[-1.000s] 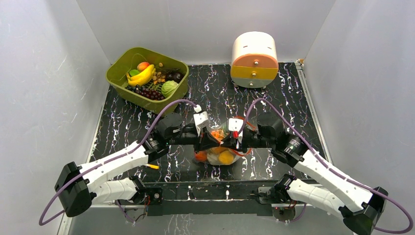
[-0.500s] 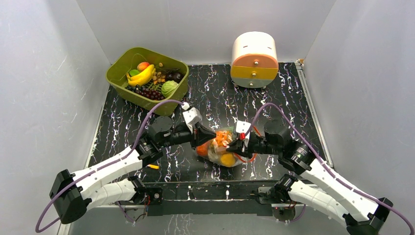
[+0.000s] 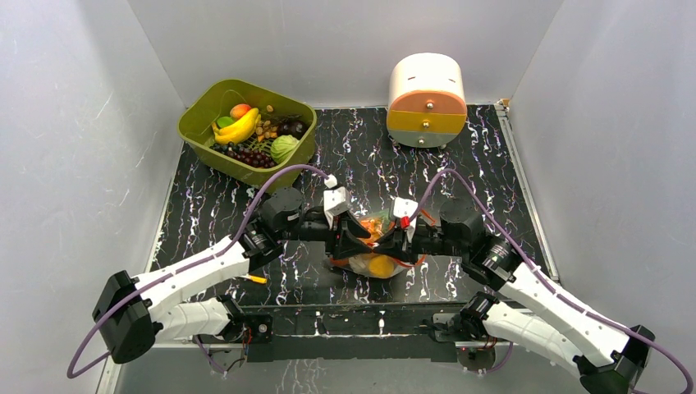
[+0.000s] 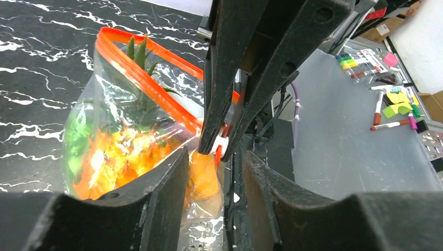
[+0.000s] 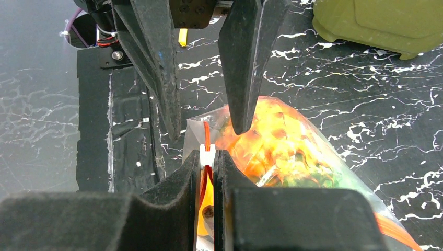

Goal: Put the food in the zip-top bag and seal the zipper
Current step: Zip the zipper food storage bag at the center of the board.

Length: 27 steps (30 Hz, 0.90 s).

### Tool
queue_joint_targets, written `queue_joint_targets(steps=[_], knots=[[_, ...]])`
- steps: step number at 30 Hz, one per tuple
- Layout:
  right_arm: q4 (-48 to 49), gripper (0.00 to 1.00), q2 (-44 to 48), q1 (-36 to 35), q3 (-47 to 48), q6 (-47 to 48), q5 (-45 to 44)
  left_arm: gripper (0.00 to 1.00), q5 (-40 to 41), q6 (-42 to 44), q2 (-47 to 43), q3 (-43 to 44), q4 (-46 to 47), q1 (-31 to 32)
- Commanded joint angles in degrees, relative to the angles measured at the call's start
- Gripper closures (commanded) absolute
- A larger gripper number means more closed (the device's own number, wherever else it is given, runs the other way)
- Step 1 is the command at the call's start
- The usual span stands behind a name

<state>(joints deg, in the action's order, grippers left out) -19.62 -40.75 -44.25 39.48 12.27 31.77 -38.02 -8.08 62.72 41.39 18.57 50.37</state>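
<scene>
The zip-top bag (image 3: 373, 261) is held up between both arms, holding orange, yellow and green food (image 4: 120, 151). Its zipper (image 4: 141, 78) is a red-orange strip along the mouth. My right gripper (image 5: 207, 157) is shut on the white slider (image 4: 221, 143) at the zipper's end; it also shows in the top view (image 3: 389, 242). My left gripper (image 4: 215, 157) is open, its fingers (image 5: 156, 68) standing either side of the bag's corner and the slider. In the top view the left gripper (image 3: 351, 240) faces the right one almost tip to tip.
A green basket (image 3: 212, 152) of toy fruit stands at the back left. A white and orange drawer unit (image 3: 425, 98) stands at the back right. A yellow-tipped pen (image 3: 256, 279) lies near the front edge by the left arm.
Half a second ago the left gripper was drawn back to the left. It has now moved right again, close to the right gripper, which stays on the slider.
</scene>
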Motion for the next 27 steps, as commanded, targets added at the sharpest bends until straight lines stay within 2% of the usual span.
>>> queue_joint_targets(steps=[1,5,6,9,12,16,27], knots=[[5.8,1.0,-0.6,0.0,2.4,-0.5,2.1,0.61,-4.9,0.8,0.5,2.6,-0.2,0.0],[6.4,1.0,-0.7,0.0,2.5,-0.6,2.6,0.71,-5.2,0.4,0.9,2.2,1.1,-0.1],[6.5,1.0,-0.8,0.0,2.6,-0.6,2.7,0.76,-5.3,0.3,1.0,2.2,1.3,0.0],[6.5,1.0,-0.9,0.0,2.7,-0.8,2.8,1.0,-5.1,0.6,1.8,3.0,-0.2,-0.1],[6.4,1.0,-0.9,0.0,2.5,-0.8,2.8,1.0,-5.0,1.0,1.5,3.4,-1.1,-0.1],[3.5,1.0,0.2,0.0,2.2,0.4,0.6,1.0,-0.6,0.4,-1.3,2.6,-1.8,0.0],[-3.8,1.0,3.4,0.0,1.3,1.3,-4.8,1.0,3.5,-0.9,-8.8,-0.3,2.6,-0.1]])
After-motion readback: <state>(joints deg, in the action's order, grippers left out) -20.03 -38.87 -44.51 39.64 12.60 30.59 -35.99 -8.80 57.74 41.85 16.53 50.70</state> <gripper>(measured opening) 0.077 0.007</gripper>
